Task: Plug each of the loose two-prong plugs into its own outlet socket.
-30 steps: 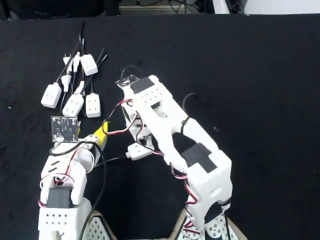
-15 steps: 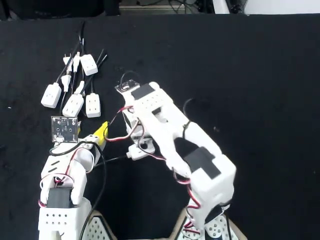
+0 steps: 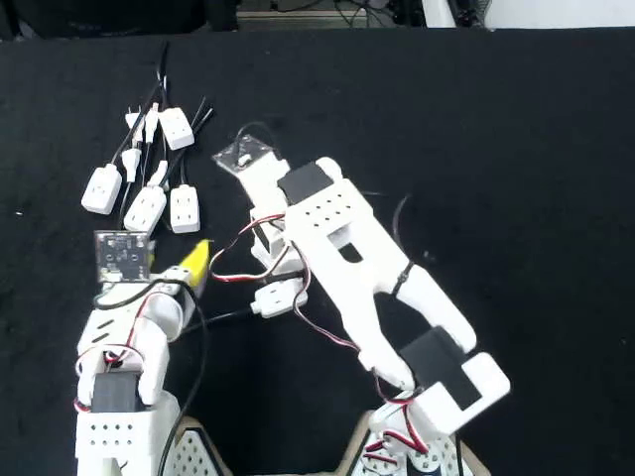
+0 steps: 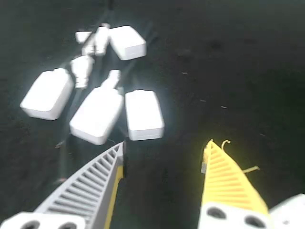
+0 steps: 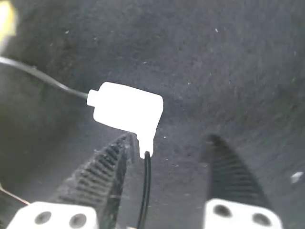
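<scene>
A white socket block with a plug pushed into it (image 5: 127, 110) lies on the black table, each part trailing its own black cable; it also shows as the joined pair (image 3: 278, 297) in the high view. My right gripper (image 5: 169, 139) hovers open just beside it, holding nothing, and the plug's cable runs by one finger (image 5: 108, 171). A cluster of several white sockets (image 4: 97, 114) and small loose plugs (image 4: 82, 71) lies at the table's far left. My left gripper (image 4: 164, 145) is open and empty, short of the nearest socket (image 4: 144, 114). Its yellow finger (image 3: 195, 263) shows from above.
The right arm (image 3: 337, 238) stretches diagonally across the table's middle from the near right. The left arm (image 3: 124, 347) stands at the near left. The cluster (image 3: 149, 169) has black cables running toward the far edge. The black mat (image 3: 516, 178) covers the table's right half.
The right arm's wrist has shifted farther away and to the left while its elbow dropped to the right. The joined socket and plug stayed put. The left arm barely moved.
</scene>
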Robot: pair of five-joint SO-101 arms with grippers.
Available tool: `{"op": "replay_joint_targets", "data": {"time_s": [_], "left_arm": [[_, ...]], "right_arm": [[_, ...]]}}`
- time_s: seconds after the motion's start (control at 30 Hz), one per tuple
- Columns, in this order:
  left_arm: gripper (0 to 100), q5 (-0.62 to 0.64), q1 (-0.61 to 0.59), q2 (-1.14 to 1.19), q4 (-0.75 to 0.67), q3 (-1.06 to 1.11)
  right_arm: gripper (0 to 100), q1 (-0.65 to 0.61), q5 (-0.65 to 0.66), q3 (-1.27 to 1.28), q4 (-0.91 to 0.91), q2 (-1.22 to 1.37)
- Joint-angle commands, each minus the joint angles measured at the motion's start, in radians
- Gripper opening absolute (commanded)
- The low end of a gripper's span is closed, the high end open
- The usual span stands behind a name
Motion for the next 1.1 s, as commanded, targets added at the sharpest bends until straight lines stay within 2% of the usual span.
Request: {"op": "replay_joint_targets", "data": {"time_s": [0.0,0.13,0.23,0.4,0.6,0.8,1.07], "left_arm": [[26,0.058,-0.117,-0.006,-0.003,-0.053],[26,0.169,-0.251,-0.006,-0.012,-0.070],[26,0.219,-0.309,-0.008,-0.014,-0.076],[26,0.230,-0.320,-0.008,-0.044,-0.065],[26,0.227,-0.318,-0.008,-0.044,-0.065],[26,0.226,-0.318,-0.008,-0.043,-0.065],[26,0.226,-0.317,-0.008,-0.043,-0.065]], "right_arm": [[35.1,-0.014,0.218,-0.024,0.002,-0.056],[35.3,-0.015,0.410,0.042,-0.008,-0.058],[35.3,-0.015,0.499,0.101,-0.041,-0.056],[35.3,-0.015,0.606,0.188,-0.135,-0.056],[35.3,-0.112,0.747,0.300,-0.222,-0.056],[35.3,-0.150,0.760,0.364,-0.338,-0.056],[34.1,-0.150,0.764,0.361,-0.348,0.051]]}}
